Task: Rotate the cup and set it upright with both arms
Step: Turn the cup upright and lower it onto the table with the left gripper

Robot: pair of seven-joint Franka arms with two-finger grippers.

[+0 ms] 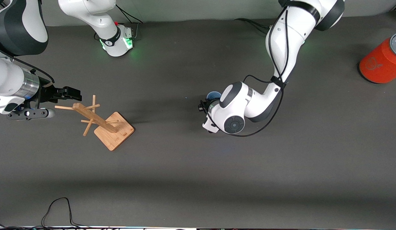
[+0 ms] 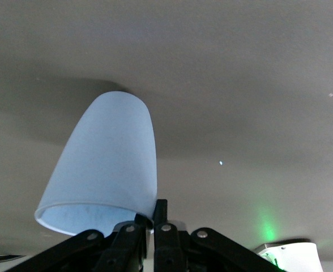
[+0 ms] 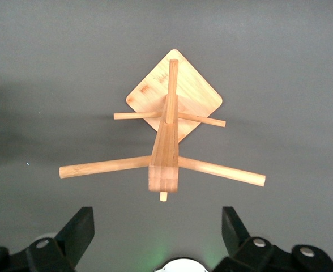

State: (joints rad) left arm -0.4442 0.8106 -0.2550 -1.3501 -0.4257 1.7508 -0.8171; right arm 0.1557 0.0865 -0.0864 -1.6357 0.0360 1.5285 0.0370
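Observation:
The pale blue cup [image 2: 107, 158] hangs from my left gripper [image 2: 153, 212], which is shut on the wall at its rim. One finger is inside the mouth and one outside. The cup's narrow base points away from the gripper toward the grey table, and I cannot tell whether it touches. In the front view only a bit of the cup's rim [image 1: 213, 95] shows past the left wrist, with the left gripper [image 1: 206, 101] mostly hidden beneath that wrist near the table's middle. My right gripper [image 1: 73, 93] [image 3: 158, 226] stands open with nothing in it, over the wooden rack's top.
A wooden peg rack [image 1: 103, 121] [image 3: 166, 141] on a square base stands toward the right arm's end. A large orange cylinder with a grey top [image 1: 381, 60] lies at the left arm's end. Black cables [image 1: 57, 207] trail along the table edge nearest the front camera.

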